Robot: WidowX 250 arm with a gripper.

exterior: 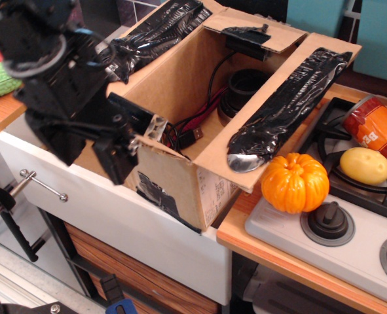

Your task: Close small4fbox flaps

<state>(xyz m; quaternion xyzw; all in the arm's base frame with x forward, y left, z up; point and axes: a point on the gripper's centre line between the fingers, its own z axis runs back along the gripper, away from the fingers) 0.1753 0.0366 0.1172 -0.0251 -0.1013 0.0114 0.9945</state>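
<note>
Here, brown corrugated cardboard box (pixel 200 131) stands left of the stove's wooden counter, long black-taped flaps (pixel 285 104) splayed open, cables inside. Blurred black gripper (pixel 124 154) presses the near short flap; finger gap unreadable, grasp uncertain.

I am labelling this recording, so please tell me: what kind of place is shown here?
Probably a kitchen, perhaps a toy or mock one. A stove top with black knobs and burner grates sits on a wooden counter, and there are drawers with a metal handle below.
</note>
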